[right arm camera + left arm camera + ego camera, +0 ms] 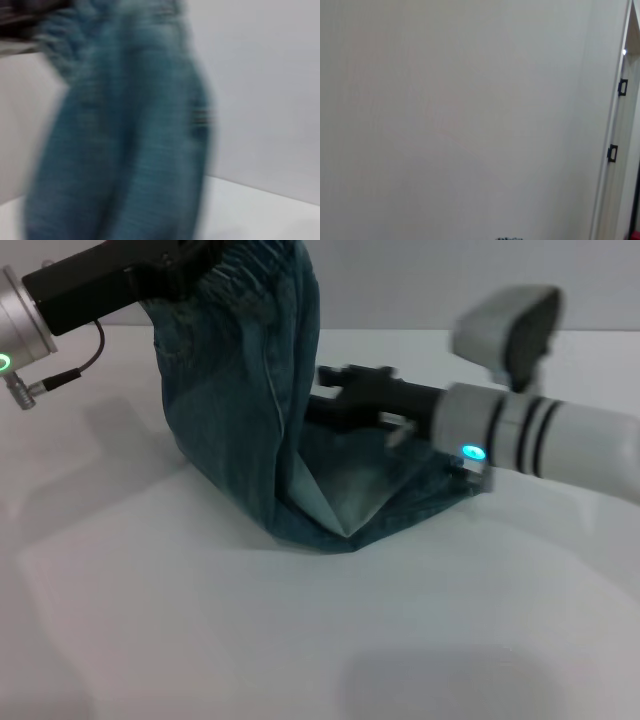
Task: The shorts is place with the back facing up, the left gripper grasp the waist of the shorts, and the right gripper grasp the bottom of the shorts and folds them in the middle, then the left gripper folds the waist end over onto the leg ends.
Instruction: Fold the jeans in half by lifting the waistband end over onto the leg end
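The blue denim shorts (230, 420) hang lengthwise-folded from my left gripper (185, 275), which is shut on the gathered waist of the shorts (255, 275) high at the back left. The lower part still lies on the white table, with the leg ends (400, 495) spread flat toward the right. My right gripper (345, 392) hovers just behind the hanging denim, above the bottom of the shorts, and looks blurred. The right wrist view is filled by the hanging shorts (125, 150). The left wrist view shows none of the denim.
The white table (300, 640) stretches in front of the shorts. A pale wall (460, 110) and a door frame with black hinges (622, 87) fill the left wrist view.
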